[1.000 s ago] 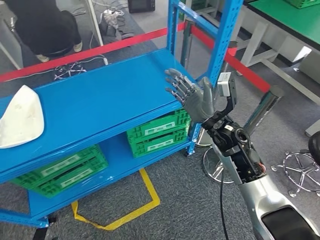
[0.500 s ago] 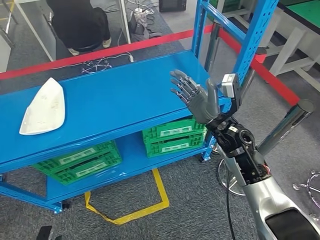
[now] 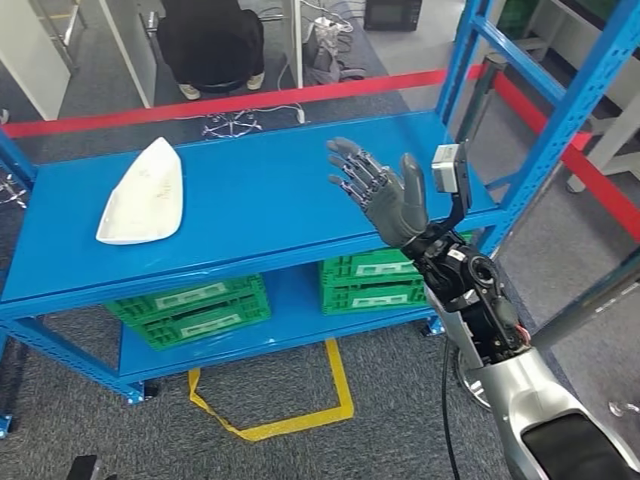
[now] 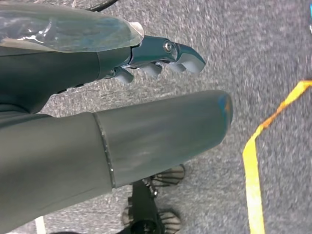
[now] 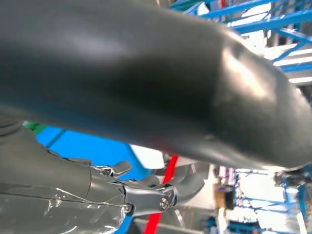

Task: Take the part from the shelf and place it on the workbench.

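Right robot hand raised over the right part of the blue shelf, fingers spread wide and straight, palm empty, touching nothing. White part, a flat shell with one pointed end, lies on the shelf's top deck toward the left, well apart from that hand. Left robot hand hangs over grey carpet beside yellow floor tape; fingers extended, released, holding nothing. Green crates on the lower deck.

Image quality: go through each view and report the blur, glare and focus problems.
Head view: evenly lit and sharp, the white part and right hand crisp. Left wrist view: thumb soft, yellow floor tape smeared. Right wrist view: thumb blurred, background blown out bright.
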